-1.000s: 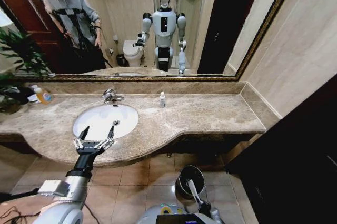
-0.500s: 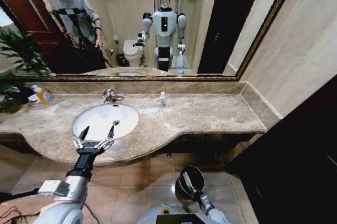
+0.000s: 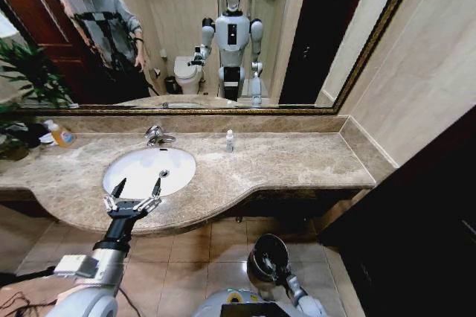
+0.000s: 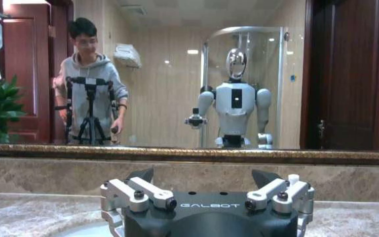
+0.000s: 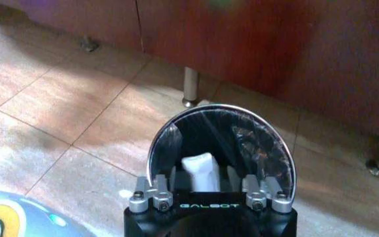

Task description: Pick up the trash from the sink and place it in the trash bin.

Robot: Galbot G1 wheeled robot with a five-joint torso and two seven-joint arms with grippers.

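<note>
While over bin (image 5: pixel 221 143), apparently trash (image 5: pixel 199 173).

Sink, bin and one white piece of trash

Your white oval sink (image 3: pixel 149 170) sat in the beige-brown marble counter, chrome faucet at its 12 o'clock. The dark round trash bin (image 3: pixel 269 255) stood on the tiled floor at the sink's 4 o'clock, holding a small white piece of trash (image 5: pixel 199 172) against its black inside.

- The right gripper (image 5: pixel 206 190) has its fingertips inside the trash bin (image 5: pixel 278 148), about half open.
- The white piece (image 5: pixel 199 170) between them is partly covered.
- The sink (image 4: pixel 87 231) below the left gripper (image 4: pixel 206 185) is cut off.
</note>
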